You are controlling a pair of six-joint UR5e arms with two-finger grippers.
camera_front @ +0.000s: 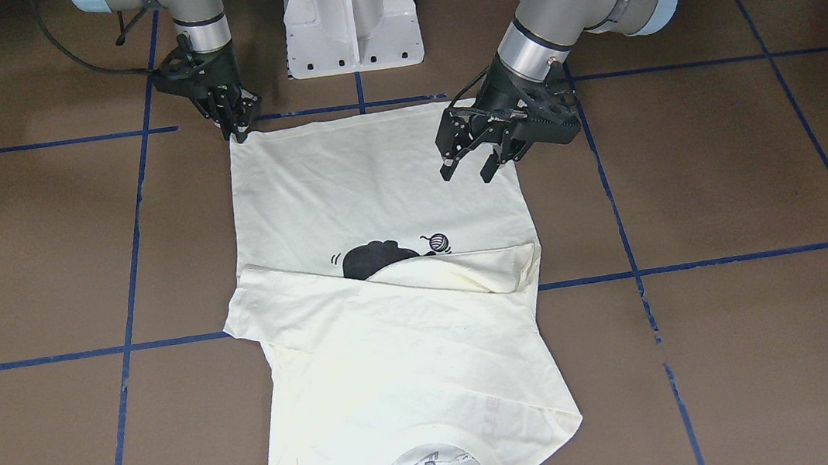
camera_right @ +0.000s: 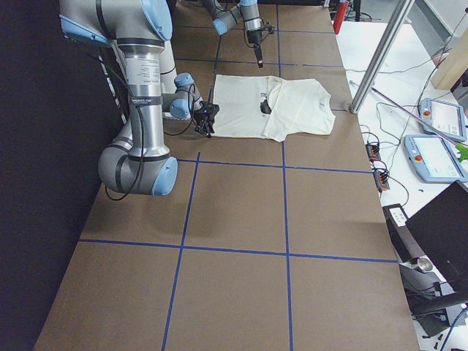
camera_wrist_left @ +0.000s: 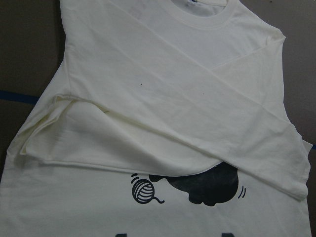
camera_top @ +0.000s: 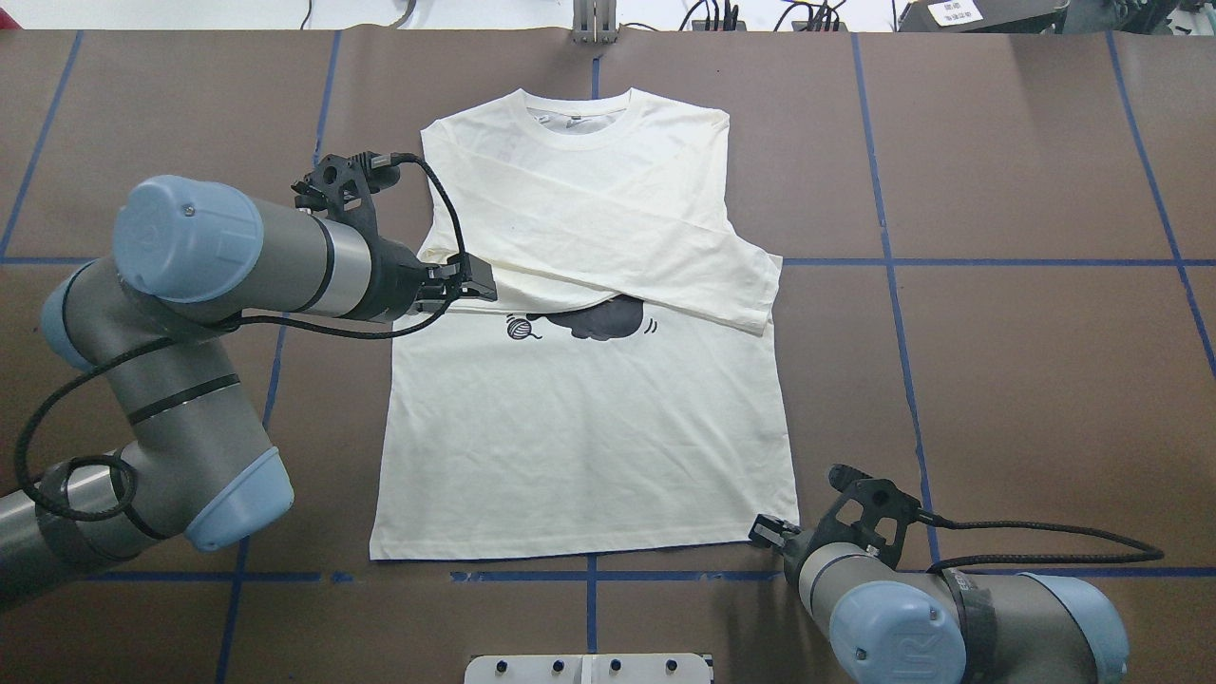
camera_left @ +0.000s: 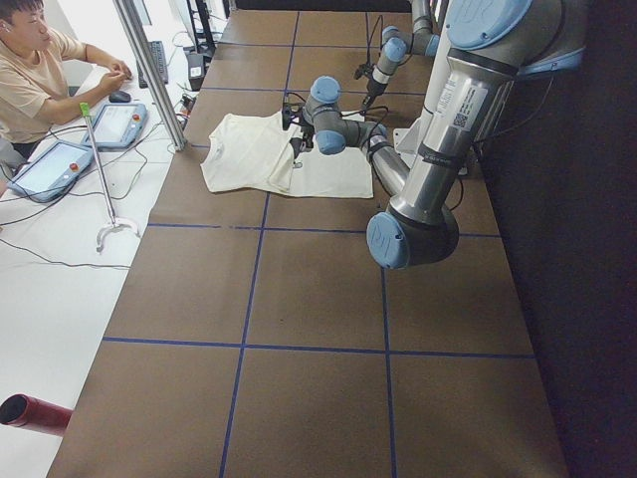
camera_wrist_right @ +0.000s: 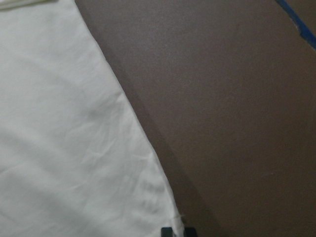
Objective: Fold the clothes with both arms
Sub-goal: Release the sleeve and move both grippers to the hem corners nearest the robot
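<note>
A cream long-sleeved T-shirt (camera_top: 589, 437) lies flat on the brown table (camera_top: 997, 380), which is marked into squares by blue tape (camera_top: 950, 262). The shirt's collar (camera_top: 575, 106) is at the far side from the robot and its hem is at the near side. Both sleeves are folded across the chest. The upper sleeve (camera_top: 665, 266) runs from the far left shoulder down to the right edge, and the other is bunched under it on the left.

Below the sleeves a black print (camera_top: 594, 321) is partly covered. What shows is a dark rounded shape with a small ball of yarn to its left. Inside the collar, the neck label (camera_front: 432, 460) carries a grey mark too small to read. Faint grey lettering shows through the cloth near the shoulder but cannot be read either.

The left gripper (camera_front: 469, 170) is over the shirt's left side, near the bunched sleeve. Its fingers (camera_front: 447, 170) are spread wide with nothing between them. The right gripper (camera_front: 239, 131) points down at the near right hem corner. Its fingers (camera_wrist_right: 168, 231) are drawn almost together right at that corner, and the pictures do not show whether they pinch the cloth.

The blue cap (camera_top: 893, 636) on the right arm has a raised logo that looks like "UR".
</note>
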